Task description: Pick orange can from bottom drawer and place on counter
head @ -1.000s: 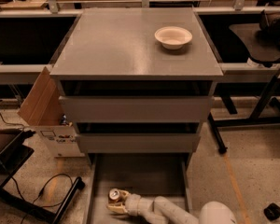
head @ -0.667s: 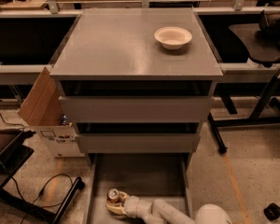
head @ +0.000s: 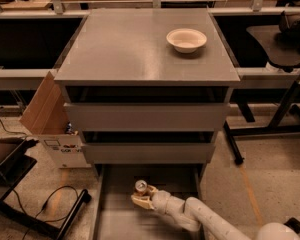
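The orange can (head: 141,187) stands upright with its silver top showing, over the grey floor of the open bottom drawer (head: 115,219). My gripper (head: 142,200) reaches in from the lower right on a white arm and is shut around the can's lower body, so most of the can is hidden. The counter (head: 130,49) is the flat grey top of the cabinet, far above the gripper.
A white bowl (head: 186,39) sits at the back right of the counter. The two upper drawers (head: 145,116) are slightly open above the bottom drawer. A cardboard box (head: 52,124) stands left of the cabinet, cables lie on the floor, and dark table legs stand at the right.
The gripper and the can have moved together toward the back and right of the drawer, closer to the cabinet front.
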Action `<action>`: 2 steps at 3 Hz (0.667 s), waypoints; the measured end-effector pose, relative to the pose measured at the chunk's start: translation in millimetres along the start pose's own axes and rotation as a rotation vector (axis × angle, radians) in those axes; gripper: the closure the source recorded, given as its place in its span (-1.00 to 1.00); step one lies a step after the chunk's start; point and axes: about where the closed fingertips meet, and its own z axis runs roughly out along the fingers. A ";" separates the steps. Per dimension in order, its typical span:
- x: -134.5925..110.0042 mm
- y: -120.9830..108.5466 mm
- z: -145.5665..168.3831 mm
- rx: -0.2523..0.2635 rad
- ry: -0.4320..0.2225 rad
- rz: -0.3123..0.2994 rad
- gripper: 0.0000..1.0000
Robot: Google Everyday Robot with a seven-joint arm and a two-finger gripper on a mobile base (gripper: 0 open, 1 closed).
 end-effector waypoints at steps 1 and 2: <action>-82.3 -12.2 -43.1 0.078 0.018 0.062 1.00; -171.5 27.4 -48.1 0.034 0.014 0.140 1.00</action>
